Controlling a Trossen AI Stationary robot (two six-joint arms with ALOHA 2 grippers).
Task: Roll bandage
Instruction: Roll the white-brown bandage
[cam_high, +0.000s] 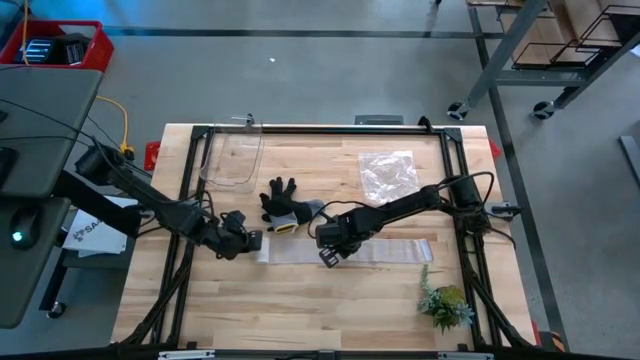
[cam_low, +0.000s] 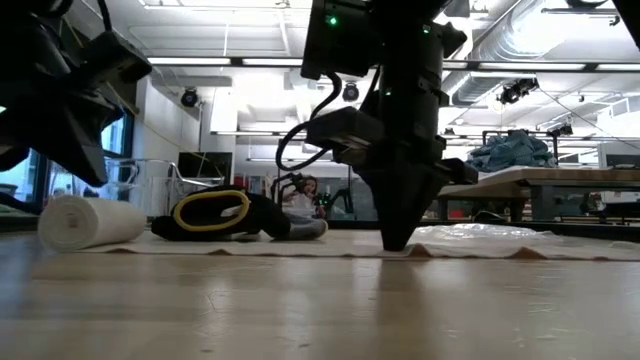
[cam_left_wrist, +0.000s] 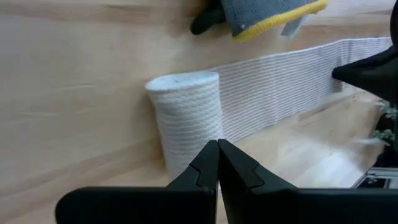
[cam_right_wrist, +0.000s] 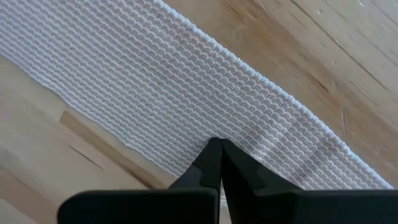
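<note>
The bandage is a white gauze strip lying flat across the wooden table, with its left end wound into a roll that rests on its side. In the low view the roll sits at the far left. My left gripper is shut, slanting down, with its tip just by one end of the roll. My right gripper is shut and points straight down onto the flat strip, a little to the right of the roll. My left gripper has its shut tip at the roll's end; I cannot tell whether it touches the roll. My right gripper presses its shut fingertips down from above onto the flat strip, near the middle of its width. The strip lies on the table and wrinkles slightly beside the tip.
A black-and-grey glove with a yellow cuff lies just beyond the strip. Farther back are a crinkly clear plastic bag and a clear container. A small green plant sits near the front right. Bare wood lies toward the near edge.
</note>
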